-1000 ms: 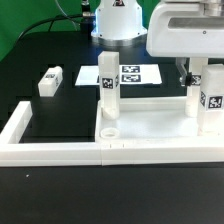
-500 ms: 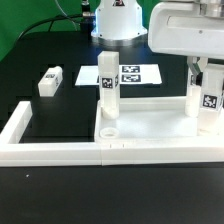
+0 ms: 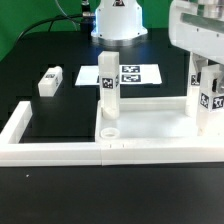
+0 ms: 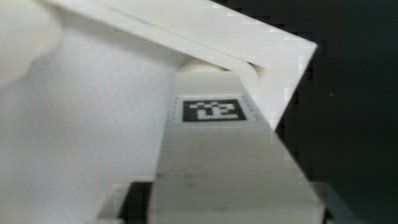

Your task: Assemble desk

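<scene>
White on black: pinches a tagged leg (image 3: 212,100) in the tool (image 4: 226,205), holds it upright at a corner of the desk top (image 3: 150,120) just below.

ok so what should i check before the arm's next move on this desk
1. Gripper shut on the held leg: ok, in the wrist view the leg fills the gap between the fingers.
2. Held leg upright: ok.
3. Held leg seated in its corner socket: cannot tell, its base is not clear.
4. Other standing leg upright on the desk top: ok.
5. Near corner socket free for a leg: ok.
6. Spare leg lying apart on the table, away from the arm: ok.
</scene>
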